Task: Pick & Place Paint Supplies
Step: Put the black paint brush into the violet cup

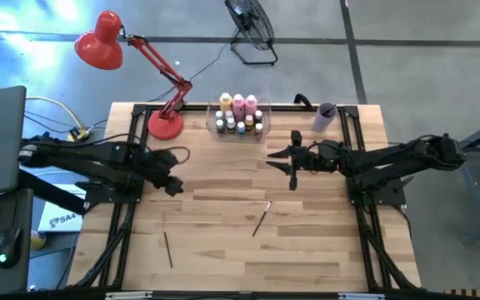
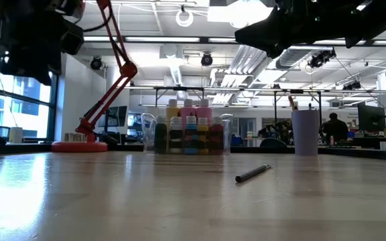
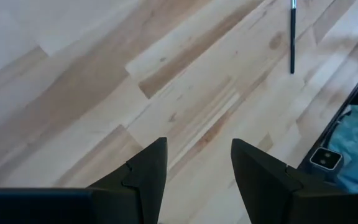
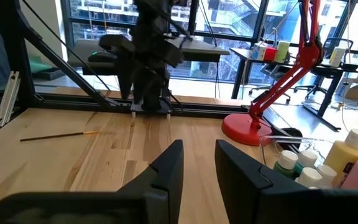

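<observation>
Two thin paintbrushes lie flat on the wooden table: one near the middle (image 1: 261, 218) (image 2: 253, 173), one near the front left (image 1: 167, 248) (image 4: 61, 134). Pink, yellow-orange and tiny white-capped paint bottles (image 1: 238, 115) (image 2: 187, 132) stand in a clear bin at the far edge. My left gripper (image 1: 173, 187) (image 3: 197, 146) hangs open above bare table at the left, tilted downward, with a brush (image 3: 292, 37) lying beyond its fingers. My right gripper (image 1: 273, 158) (image 4: 199, 146) hovers open and level right of centre, pointing toward the table's left edge, with nothing between its fingers.
A lilac cup (image 1: 327, 115) (image 2: 305, 132) stands right of the bin (image 1: 223, 127). A red desk lamp's base (image 1: 165, 125) (image 4: 248, 129) sits at the far left, its arm reaching past the table. Black frame rails (image 1: 132, 167) run along the table's sides. Bare wood lies between the arms.
</observation>
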Action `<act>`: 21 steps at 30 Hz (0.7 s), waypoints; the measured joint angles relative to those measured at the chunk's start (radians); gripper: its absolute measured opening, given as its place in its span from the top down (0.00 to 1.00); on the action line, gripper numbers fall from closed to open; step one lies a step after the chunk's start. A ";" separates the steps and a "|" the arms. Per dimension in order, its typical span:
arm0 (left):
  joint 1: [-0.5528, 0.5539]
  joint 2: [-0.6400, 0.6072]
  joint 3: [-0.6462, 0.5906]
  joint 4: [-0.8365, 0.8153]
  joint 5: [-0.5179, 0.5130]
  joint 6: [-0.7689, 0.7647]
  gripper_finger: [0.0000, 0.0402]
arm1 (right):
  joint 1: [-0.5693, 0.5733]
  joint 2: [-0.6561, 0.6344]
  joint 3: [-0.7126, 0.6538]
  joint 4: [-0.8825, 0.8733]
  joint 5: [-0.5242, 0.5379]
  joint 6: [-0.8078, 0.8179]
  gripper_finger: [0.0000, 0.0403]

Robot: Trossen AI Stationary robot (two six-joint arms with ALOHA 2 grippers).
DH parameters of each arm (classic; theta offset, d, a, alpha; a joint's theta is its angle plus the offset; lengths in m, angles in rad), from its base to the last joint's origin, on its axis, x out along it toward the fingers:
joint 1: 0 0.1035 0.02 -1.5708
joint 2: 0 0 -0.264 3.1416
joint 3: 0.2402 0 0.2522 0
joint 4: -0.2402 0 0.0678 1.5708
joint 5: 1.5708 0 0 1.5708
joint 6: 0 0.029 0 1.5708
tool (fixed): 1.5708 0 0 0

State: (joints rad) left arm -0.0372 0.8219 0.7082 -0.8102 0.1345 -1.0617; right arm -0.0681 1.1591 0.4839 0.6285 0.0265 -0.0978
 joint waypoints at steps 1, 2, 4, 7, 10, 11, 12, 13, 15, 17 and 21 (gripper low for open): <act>-0.039 0.000 0.000 0.001 -0.025 -0.038 0.56 | 0.000 0.000 0.000 -0.003 0.000 0.000 0.79; -0.081 0.000 0.000 0.002 -0.049 -0.079 0.56 | 0.000 0.000 0.000 -0.004 0.000 0.000 0.79; -0.164 0.000 0.000 0.004 -0.096 -0.157 0.56 | 0.000 0.000 0.000 -0.005 0.000 0.000 0.79; -0.271 0.000 0.000 0.004 -0.174 -0.253 0.56 | 0.000 0.000 0.000 -0.007 0.000 0.000 0.79; -0.319 0.000 0.000 0.003 -0.245 -0.274 0.56 | 0.000 0.000 0.000 -0.007 0.000 0.000 0.79; -0.318 0.000 0.000 0.003 -0.254 -0.274 0.56 | 0.000 0.000 0.000 -0.007 0.000 0.000 0.79; -0.315 0.000 0.000 0.003 -0.258 -0.272 0.56 | 0.000 0.000 0.000 -0.006 0.000 0.000 0.79; -0.311 0.000 0.000 0.003 -0.264 -0.271 0.56 | 0.000 0.000 0.000 -0.006 0.000 0.000 0.79; -0.304 0.000 0.000 0.001 -0.278 -0.271 0.56 | 0.000 0.000 0.000 -0.006 0.000 0.000 0.79; -0.302 0.000 0.000 0.002 -0.283 -0.271 0.56 | 0.000 0.000 0.000 -0.004 0.000 0.000 0.79; -0.303 0.000 0.000 0.007 -0.285 -0.271 0.56 | 0.000 0.000 0.000 0.022 0.000 0.000 0.79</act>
State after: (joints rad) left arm -0.3405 0.8223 0.7086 -0.8032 -0.1509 -1.3331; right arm -0.0680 1.1591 0.4839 0.6509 0.0265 -0.0978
